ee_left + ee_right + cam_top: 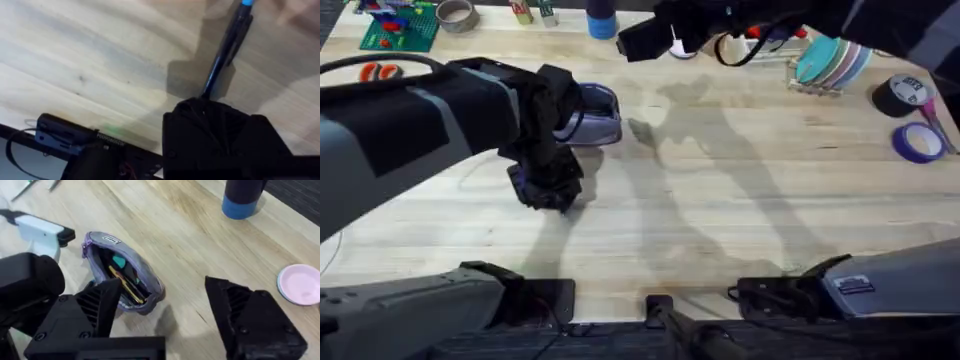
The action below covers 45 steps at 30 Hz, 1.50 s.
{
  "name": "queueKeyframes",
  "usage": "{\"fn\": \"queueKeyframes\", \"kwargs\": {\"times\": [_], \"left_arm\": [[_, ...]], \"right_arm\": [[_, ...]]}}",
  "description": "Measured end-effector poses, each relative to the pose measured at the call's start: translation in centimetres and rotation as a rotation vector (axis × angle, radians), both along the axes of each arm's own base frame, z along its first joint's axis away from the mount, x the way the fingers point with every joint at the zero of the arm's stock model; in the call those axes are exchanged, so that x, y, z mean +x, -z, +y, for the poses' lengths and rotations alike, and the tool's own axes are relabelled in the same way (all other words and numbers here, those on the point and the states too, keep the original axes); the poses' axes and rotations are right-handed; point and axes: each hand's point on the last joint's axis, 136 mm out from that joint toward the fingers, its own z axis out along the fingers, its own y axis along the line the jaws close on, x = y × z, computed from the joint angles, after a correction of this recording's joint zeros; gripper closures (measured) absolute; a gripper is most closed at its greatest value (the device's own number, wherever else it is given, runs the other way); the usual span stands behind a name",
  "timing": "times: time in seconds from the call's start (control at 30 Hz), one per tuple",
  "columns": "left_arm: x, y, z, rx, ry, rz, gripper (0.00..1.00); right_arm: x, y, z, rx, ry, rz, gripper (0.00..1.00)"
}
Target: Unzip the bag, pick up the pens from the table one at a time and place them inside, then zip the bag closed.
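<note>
Desk (740,200): pale wooden planks, tape rolls and clutter along far edge.
Pencil pouch (125,280): unzipped, gaping, items already inside, lying beside left arm.
Left claw (207,102): clamped on a black pen (227,45), low at desk.
Right claw (165,315): spread wide, empty, raised beyond pouch.
Remaining: likely drop pen in, zip shut.

The bag (131,275) is lavender-purple fabric with a dark inside, where yellow and teal bits show. The pen (226,47) is black with a bright blue tip, and the table (740,190) is pale wood with a streaky plank grain. Both grippers' fingers (245,320) are black.
</note>
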Motion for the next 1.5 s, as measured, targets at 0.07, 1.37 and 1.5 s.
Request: {"fn": "queueKeyframes", "kwargs": {"times": [0.07,1.37,1.5], "left_arm": [[-0.4,-0.2,0.1,0.001,-0.011,0.011,0.959],[11.0,-14.6,-3.2,0.23,1.447,-0.746,0.957],[11.7,-13.1,-2.8,0.251,1.548,-0.683,0.958]], "right_arm": [[0.0,0.0,0.0,0.0,0.0,0.0,0.005],[2.4,-0.3,-3.8,0.005,0.094,-0.014,0.005],[2.4,-0.3,-3.8,0.005,0.094,-0.014,0.005]]}}
